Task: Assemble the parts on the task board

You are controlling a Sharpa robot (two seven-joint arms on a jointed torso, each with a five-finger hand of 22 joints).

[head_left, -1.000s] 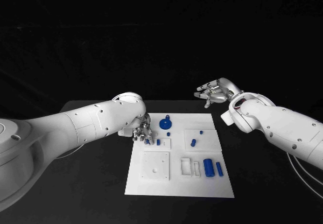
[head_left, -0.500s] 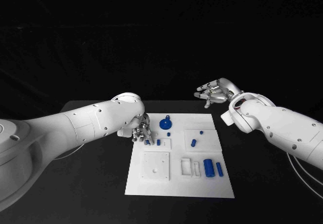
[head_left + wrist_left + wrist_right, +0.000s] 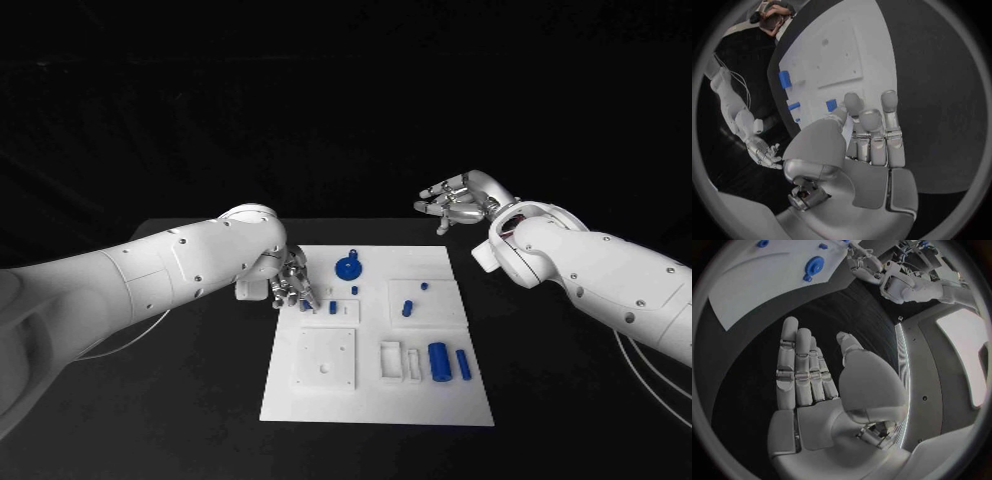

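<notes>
Head view, board [image 3: 378, 400]: white, flat mid-table, between both arms, presumably so either can reach.
Head view, parts: eight blue counted. Round knobbed one [image 3: 349, 267] at far end; small peg [image 3: 355, 291] just nearer; slanted piece [image 3: 410, 306] and dot [image 3: 423, 286] on right plate; fat cylinder [image 3: 438, 362] and thin bar [image 3: 462, 364] side by side near right; two small blocks [image 3: 333, 308] by the left fingers.
Head view, left hand [image 3: 284, 283]: low over board's left edge, fingertips down at a small blue piece; pinched or only touched, cannot tell here.
Head view, right hand [image 3: 459, 203]: raised beyond board's far right corner, well apart from parts, fingers loosely spread, empty; likely parked out of the way.
Left wrist view, hand [image 3: 864, 135]: fingers bent, with gaps between them, thumb tip [image 3: 853, 101] beside a blue block [image 3: 831, 105]; nothing clearly gripped, cannot tell.
Left wrist view, parts: four blue pieces seen.
Right wrist view, hand [image 3: 817, 380]: flat, fingers extended, thumb apart, holding nothing, above dark table.
Right wrist view, parts: round one [image 3: 813, 265] on board, with smaller pieces near.
</notes>
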